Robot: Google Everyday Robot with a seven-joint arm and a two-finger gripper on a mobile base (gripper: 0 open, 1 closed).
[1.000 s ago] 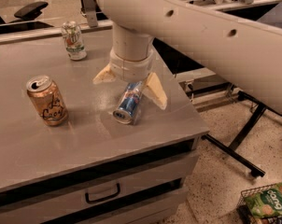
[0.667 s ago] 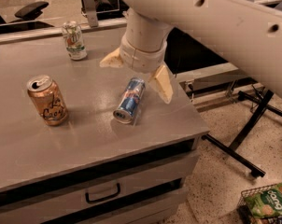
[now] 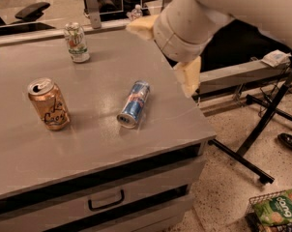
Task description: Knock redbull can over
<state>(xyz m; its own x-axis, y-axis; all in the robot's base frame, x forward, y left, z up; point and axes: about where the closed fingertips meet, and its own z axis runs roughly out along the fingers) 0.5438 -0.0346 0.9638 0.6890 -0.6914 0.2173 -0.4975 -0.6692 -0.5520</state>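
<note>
The redbull can (image 3: 134,104), slim, blue and silver with a red mark, lies on its side near the middle of the grey table (image 3: 93,144), its silver end toward the front. My gripper (image 3: 165,52) hangs above the table's right side, up and to the right of the can, clear of it. Its two tan fingers (image 3: 188,75) are spread wide apart with nothing between them.
An orange-tan can (image 3: 48,104) stands upright at the left. A white-and-green soda can (image 3: 77,43) stands at the back. The table has a drawer with a handle (image 3: 106,200) in front. Black stand legs (image 3: 262,129) and a wire basket (image 3: 276,211) are on the floor at right.
My gripper has risen and moved right, away from the can. The redbull can lies in the same place on its side.
</note>
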